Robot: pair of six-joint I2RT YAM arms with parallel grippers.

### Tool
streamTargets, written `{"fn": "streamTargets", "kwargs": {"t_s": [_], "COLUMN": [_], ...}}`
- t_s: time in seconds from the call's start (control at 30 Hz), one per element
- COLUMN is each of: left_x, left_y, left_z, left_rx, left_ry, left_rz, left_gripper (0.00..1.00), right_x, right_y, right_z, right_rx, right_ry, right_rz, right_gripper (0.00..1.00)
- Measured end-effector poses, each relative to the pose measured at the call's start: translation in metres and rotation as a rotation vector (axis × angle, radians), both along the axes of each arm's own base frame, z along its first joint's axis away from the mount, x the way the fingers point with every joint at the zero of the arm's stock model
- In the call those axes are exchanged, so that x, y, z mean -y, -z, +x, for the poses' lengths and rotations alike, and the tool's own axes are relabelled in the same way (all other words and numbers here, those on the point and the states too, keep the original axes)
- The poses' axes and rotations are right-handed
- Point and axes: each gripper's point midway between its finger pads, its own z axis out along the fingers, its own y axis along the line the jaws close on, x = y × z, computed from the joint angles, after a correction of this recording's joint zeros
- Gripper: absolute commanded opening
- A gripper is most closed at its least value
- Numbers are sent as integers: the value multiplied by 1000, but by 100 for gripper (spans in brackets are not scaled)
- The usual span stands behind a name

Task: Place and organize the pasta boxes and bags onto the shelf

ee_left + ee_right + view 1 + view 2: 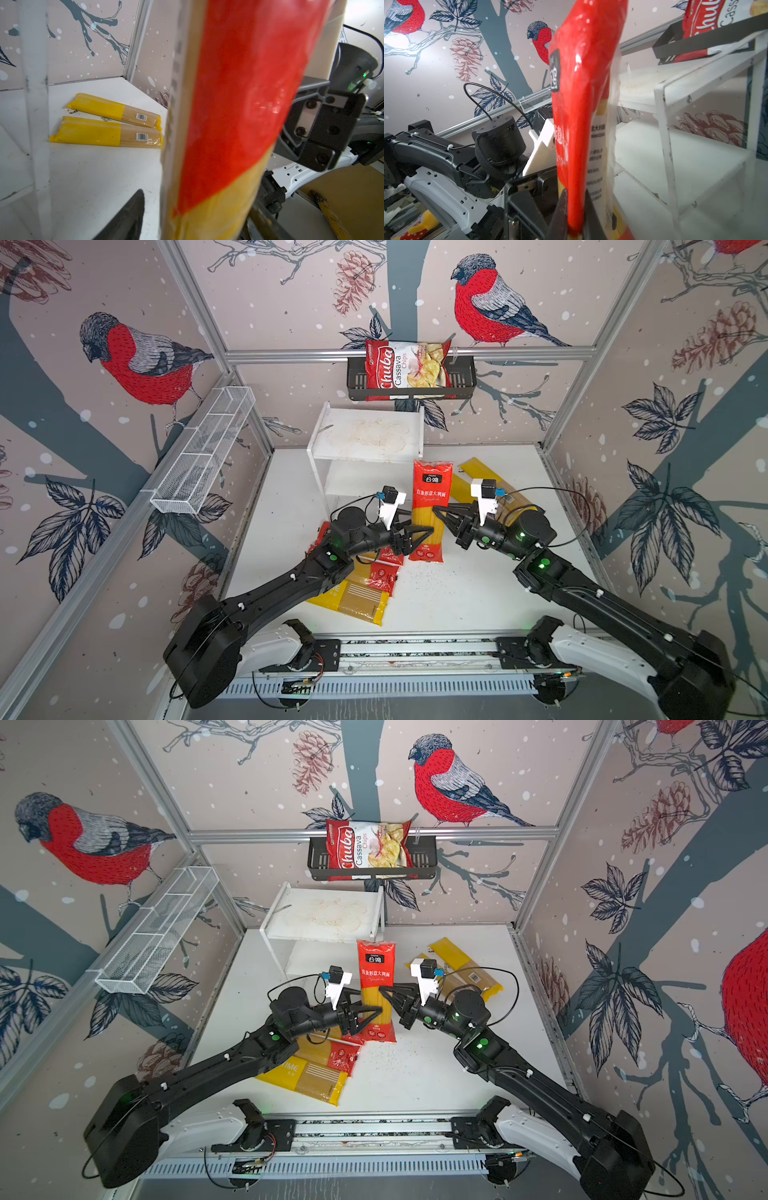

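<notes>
Two black robot arms meet over a white counter (457, 597), holding a red-ended spaghetti packet (432, 489) roughly upright between them. I cannot tell whether its lower end touches the counter. The right tool (438, 514) is pinching the packet's long edge, and its wrist view shows dark fingers (560, 214) pressed onto the red film. The left tool (419, 531) reaches in from the opposite side with its jaws spread around the packet. A gap shows beside one finger (128, 216), so it does not seem to be gripping.

Just beyond both tools stands the shelf (365, 435), with nothing visible on either tier. Two yellow packets (89, 133) lie behind the right tool, and a heap of packets (365, 593) lies under the left arm.

This looks like a handover or shared grip on the first packet. Next, the left tool probably needs to close. Then the packet must be tipped flat and carried forward onto a tier.
</notes>
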Motion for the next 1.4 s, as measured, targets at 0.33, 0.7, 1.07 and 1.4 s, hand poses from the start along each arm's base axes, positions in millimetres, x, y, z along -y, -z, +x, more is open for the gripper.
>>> {"fn": "streamTargets", "kwargs": {"t_s": [0.33,0.7,1.07,1.4], "left_x": [-14,-35,-39,-41], "left_y": [-16,-22,-32,-31], "left_z": [-10,-5,-10,-4], "left_rx": [5,-13,12,2], "left_ry": [36,16,72,39], "left_rz": [-75,-134,-179,-191], "left_gripper": [41,67,45,27], "right_x": [-31,-42,-47,-52], "right_y": [-16,-27,-33,-28], "right_z": [3,3,-2,17], "right_rx": [56,58,18,-56], "right_ry": [-123,-218,-293,-243], "right_rz": [34,65,107,125], "right_gripper": [0,0,0,17]}}
